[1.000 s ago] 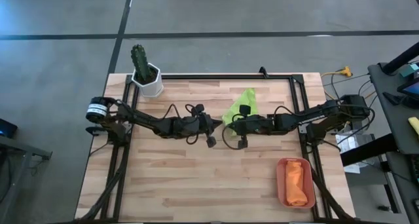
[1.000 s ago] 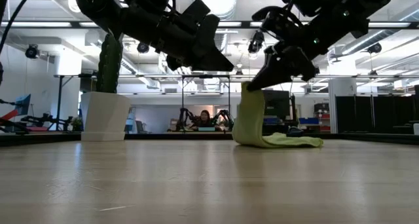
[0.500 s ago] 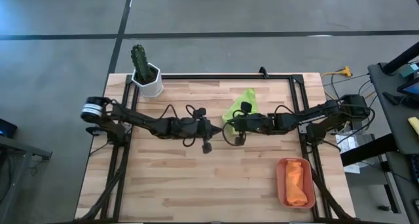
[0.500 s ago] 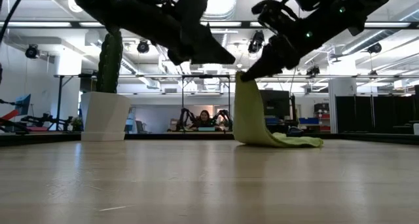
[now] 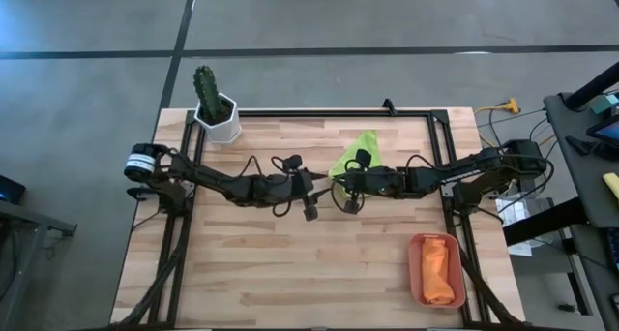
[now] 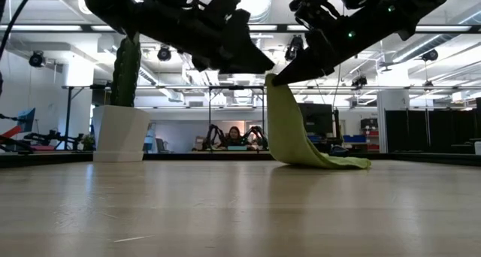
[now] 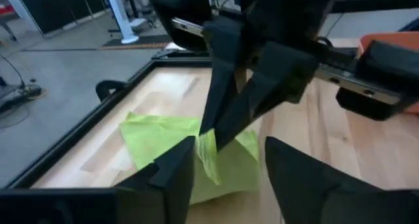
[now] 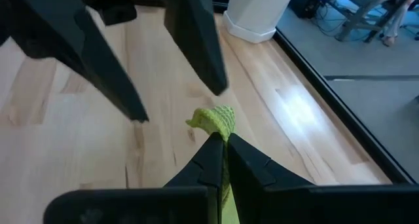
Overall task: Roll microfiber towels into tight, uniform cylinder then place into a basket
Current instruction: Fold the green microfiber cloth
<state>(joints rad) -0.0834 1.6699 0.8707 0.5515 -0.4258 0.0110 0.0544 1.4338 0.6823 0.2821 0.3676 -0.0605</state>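
The lime green towel (image 5: 360, 145) lies at mid-table, one end raised. My right gripper (image 5: 337, 181) is shut on that raised end (image 6: 272, 83). My left gripper (image 5: 323, 183) is open and faces it tip to tip. Its two fingers (image 7: 175, 175) stand on either side of the raised green strip (image 7: 208, 155); whether they touch it, I cannot tell. The towel's lower end (image 6: 338, 163) rests on the table. The orange towel (image 5: 438, 273) lies in the terracotta basket (image 5: 417, 252) at the near right. My right gripper pinches the green towel's raised end (image 8: 213, 120) between its two fingers, and a small bunched tip sticks out past the fingertips. The fingers come from the table's right, slanting a little downward. The towel hangs below them in a sloping drape, its lower end on the table.
A white pot with a cactus (image 5: 219, 113) stands at the far left corner. A black frame rail (image 5: 329, 112) runs along the table's far edge. Bare wood (image 5: 290, 263) lies toward the near side.
My left gripper has opened, close to the right gripper's tip. My right gripper has rolled and drawn the green towel's held end higher. The drape is longer now, while its lower end has stayed on the table.
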